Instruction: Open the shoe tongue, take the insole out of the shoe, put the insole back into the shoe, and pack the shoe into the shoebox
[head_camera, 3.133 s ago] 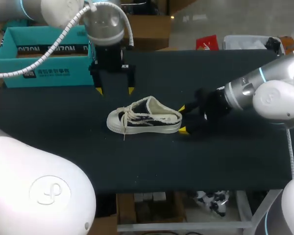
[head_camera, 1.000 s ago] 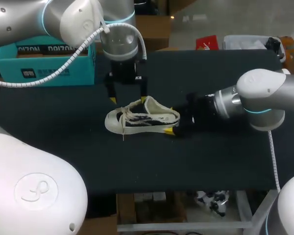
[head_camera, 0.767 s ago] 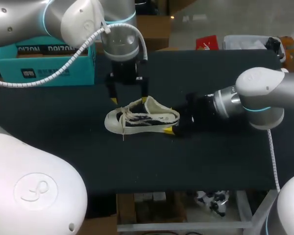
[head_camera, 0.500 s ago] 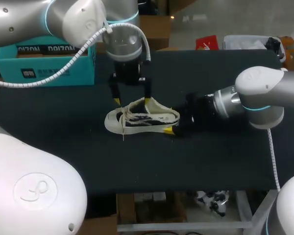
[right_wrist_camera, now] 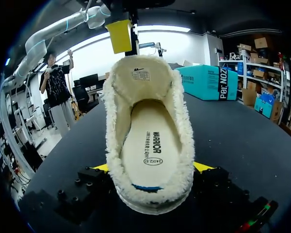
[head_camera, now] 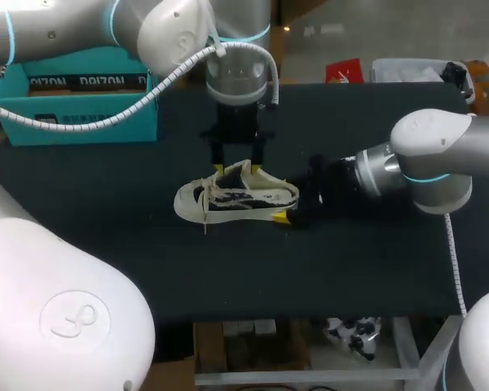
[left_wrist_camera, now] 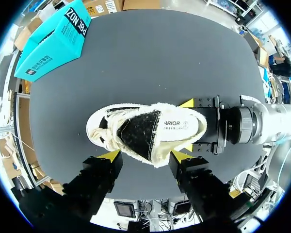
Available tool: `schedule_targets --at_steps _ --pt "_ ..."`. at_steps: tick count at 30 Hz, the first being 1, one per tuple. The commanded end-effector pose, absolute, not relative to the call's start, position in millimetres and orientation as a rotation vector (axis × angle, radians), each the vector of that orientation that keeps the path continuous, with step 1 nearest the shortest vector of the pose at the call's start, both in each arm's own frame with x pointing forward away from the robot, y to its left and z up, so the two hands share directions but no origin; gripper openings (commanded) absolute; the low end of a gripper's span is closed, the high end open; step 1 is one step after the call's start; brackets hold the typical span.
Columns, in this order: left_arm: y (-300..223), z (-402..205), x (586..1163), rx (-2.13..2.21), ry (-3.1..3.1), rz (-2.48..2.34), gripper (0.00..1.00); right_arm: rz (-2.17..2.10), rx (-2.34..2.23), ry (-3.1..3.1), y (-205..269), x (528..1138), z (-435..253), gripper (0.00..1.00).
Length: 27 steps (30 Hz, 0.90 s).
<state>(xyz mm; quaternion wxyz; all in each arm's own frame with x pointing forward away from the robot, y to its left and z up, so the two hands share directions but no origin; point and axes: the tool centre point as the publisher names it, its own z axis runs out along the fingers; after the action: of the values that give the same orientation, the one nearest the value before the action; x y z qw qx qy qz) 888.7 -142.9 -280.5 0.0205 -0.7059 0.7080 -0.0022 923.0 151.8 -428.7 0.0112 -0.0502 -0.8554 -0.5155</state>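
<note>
A white fleece-lined shoe [head_camera: 238, 199] with black side panels lies on its sole on the black table [head_camera: 375, 269], toe to the left. Its tongue [left_wrist_camera: 138, 133] stands up, and the white insole [right_wrist_camera: 148, 145] lies inside. My left gripper [left_wrist_camera: 145, 155] hangs over the shoe, its yellow fingertips [head_camera: 218, 169] open on either side of the tongue. My right gripper [right_wrist_camera: 153, 167] sits at the heel with a finger pressed on each side, shut on the shoe. One left finger [right_wrist_camera: 120, 35] shows beyond the tongue in the right wrist view.
A teal shoebox [head_camera: 90, 90] stands at the table's back left, also seen as the teal shoebox [left_wrist_camera: 53, 41] in the left wrist view. Bare black tabletop lies in front of the shoe.
My left gripper has moved right and down over the tongue, and its fingers have drawn closer together. The right gripper has moved left and down, and the shoe has stayed put.
</note>
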Motion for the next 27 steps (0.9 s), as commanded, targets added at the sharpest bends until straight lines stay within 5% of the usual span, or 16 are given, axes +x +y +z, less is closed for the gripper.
schedule_targets --at_steps 1,6,8,13,27 --pt "-154 -293 902 -2.169 2.164 0.143 0.55 -1.614 -0.156 -2.665 153 923 -433 0.0" --pt "-154 -299 904 -2.169 2.147 0.191 0.61 -1.614 -0.156 -2.665 153 923 -433 0.0" --pt "-153 -300 904 -2.171 2.141 0.197 0.55 -1.614 -0.156 -2.665 153 923 -433 0.0" --pt "-149 -299 901 -2.177 2.143 0.196 0.02 -1.614 -0.156 -2.665 153 923 -433 0.0" --pt "-109 -294 892 -2.239 2.156 0.054 0.0 -1.614 -0.156 -2.665 153 923 -433 0.0"
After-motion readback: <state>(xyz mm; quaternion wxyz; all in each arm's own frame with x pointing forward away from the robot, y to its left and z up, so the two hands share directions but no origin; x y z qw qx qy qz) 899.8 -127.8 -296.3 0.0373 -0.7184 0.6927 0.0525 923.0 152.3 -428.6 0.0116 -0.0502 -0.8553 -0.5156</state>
